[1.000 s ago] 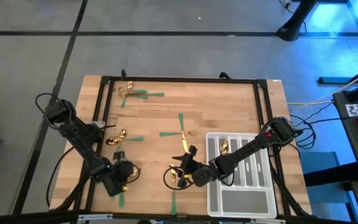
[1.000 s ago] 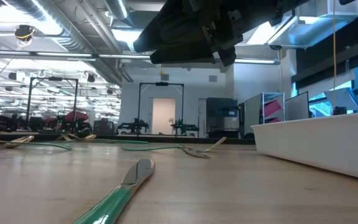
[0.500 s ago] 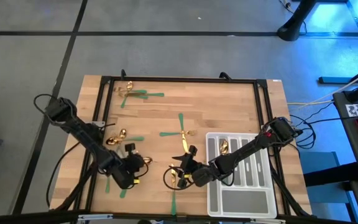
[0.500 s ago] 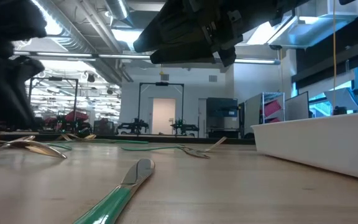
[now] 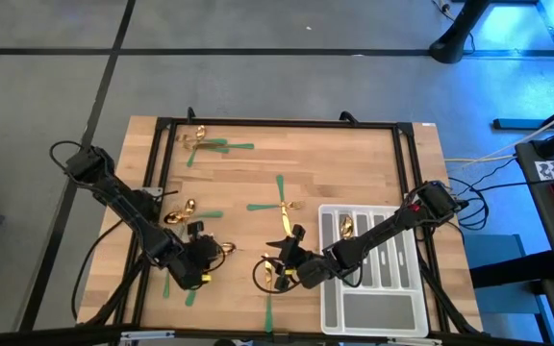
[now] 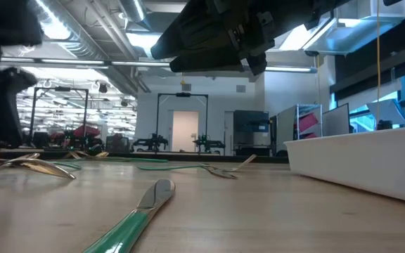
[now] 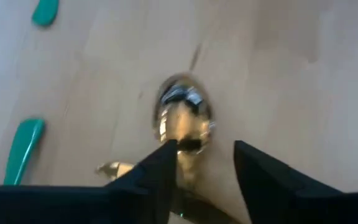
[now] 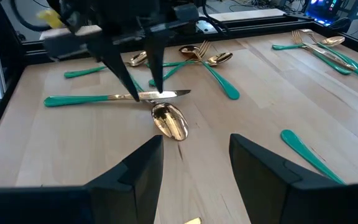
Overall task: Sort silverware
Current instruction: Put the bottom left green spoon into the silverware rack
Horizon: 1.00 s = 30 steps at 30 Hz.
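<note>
The silverware, with gold heads and green handles, lies scattered on the wooden table (image 5: 354,163). A spoon (image 8: 169,121) and a knife (image 8: 104,98) lie near the front left. My left gripper (image 5: 205,258) points down over them and is open. Its fingers stand on either side of the spoon's neck (image 7: 185,155), with the bowl (image 7: 182,118) just ahead. My right gripper (image 8: 191,162) hovers open above the table beside the pale grey tray (image 5: 373,308). It faces the left gripper and has nothing between its fingers.
More silverware lies at the far left (image 5: 205,144), at mid left (image 5: 186,211) and crossed at the middle (image 5: 282,197). A knife (image 6: 143,211) lies near the front edge. A gold piece (image 5: 346,226) lies in a tray slot. A black frame (image 5: 277,122) rims the table.
My left gripper has moved from the front left toward the table's middle and a little up, closer to my right gripper. In the low view a gold-headed piece now lies on the table at the left where none showed a second ago.
</note>
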{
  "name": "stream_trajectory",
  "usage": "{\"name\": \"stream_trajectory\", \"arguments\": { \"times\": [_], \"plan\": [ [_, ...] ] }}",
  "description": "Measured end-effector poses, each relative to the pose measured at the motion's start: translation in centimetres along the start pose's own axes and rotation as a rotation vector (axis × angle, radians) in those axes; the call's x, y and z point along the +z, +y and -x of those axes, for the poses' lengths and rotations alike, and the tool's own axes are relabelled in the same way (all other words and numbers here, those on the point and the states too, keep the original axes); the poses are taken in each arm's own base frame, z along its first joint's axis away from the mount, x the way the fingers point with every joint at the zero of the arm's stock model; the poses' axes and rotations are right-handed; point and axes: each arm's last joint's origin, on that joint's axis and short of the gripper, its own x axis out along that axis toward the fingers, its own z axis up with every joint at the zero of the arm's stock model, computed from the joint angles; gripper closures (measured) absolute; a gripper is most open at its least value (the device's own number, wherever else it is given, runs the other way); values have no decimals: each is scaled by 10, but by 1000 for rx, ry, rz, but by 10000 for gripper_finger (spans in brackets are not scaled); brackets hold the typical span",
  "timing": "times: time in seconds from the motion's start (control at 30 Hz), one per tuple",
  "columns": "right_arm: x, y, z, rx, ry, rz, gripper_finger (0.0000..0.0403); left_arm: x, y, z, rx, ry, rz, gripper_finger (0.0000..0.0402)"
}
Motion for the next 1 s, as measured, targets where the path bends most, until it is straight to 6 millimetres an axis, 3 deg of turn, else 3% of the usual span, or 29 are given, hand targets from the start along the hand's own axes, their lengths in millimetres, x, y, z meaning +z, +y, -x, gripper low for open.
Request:
{"name": "stream_trajectory", "arguments": {
  "times": [0.13, 0.27, 0.47, 0.57, 0.73, 1.0],
  "plan": [
    [0, 0, 0, 6, 2, -6, 217, -16, 13, -11, 54, 28, 61, 209],
    [-1, 0, 0, 8, 6, -4, 217, -27, 21, -15, 98, 52, 100, 202],
    [-1, 0, 0, 3, 14, 2, 217, -27, 25, -8, 139, 90, 94, 216],
    [-1, 0, 0, 3, 14, 2, 217, -20, 25, 5, 145, 94, 120, 224],
    [-2, -1, 0, 2, 17, 5, 217, -19, 14, 31, 63, 142, 215, 241],
    [-2, -1, 0, -8, 16, 7, 217, -57, -6, 39, 29, 230, 481, 270]
  ]
}}
